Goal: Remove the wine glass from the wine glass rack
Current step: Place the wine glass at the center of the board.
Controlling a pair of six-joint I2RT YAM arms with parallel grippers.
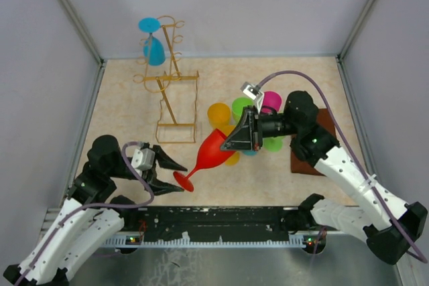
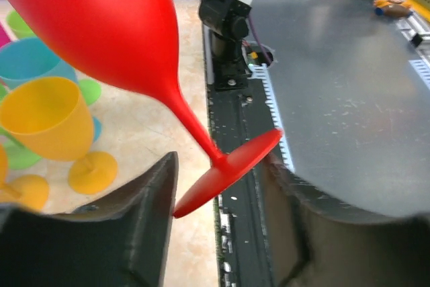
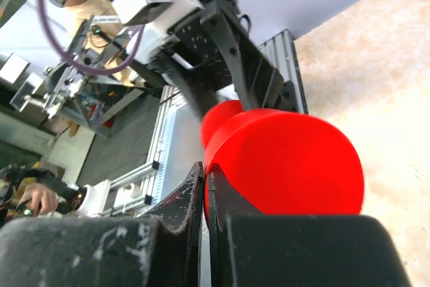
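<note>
A red wine glass lies tilted above the table, bowl to the right, foot to the lower left. My right gripper is shut on its bowl rim, one finger inside and one outside, as the right wrist view shows with the red bowl. My left gripper is open with the red foot between its fingers; the foot's edge looks to touch the left finger. The golden wire rack stands at the back left with a blue wine glass hanging upside down near its top.
Several coloured glasses stand in a cluster mid-table: orange, green, magenta; yellow and cyan ones show in the left wrist view. A brown mat lies at the right. A black rail runs along the near edge.
</note>
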